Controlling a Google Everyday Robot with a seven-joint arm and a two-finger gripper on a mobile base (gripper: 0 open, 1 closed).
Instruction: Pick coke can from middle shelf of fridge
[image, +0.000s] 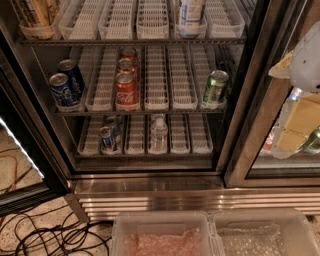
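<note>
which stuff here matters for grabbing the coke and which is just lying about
Job: coke can, front of its lane; middle shelf; fridge; gripper, at the far right.
Lying about: blue cans, green can, water bottle, plastic bins, cables.

Speckled floor (50, 212) carries tangled black cables (47, 239); claw (299, 117) at right edge.

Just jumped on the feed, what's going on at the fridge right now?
The robot faces the open dark-framed glass-door drinks fridge. Its tool is at the right edge of view, in front of the right-hand door and well away from the cans. The red aluminium coke can stands untouched at the front of its lane on the middle wire shelf, between blue cans and a green can. Nothing is picked yet.
</note>
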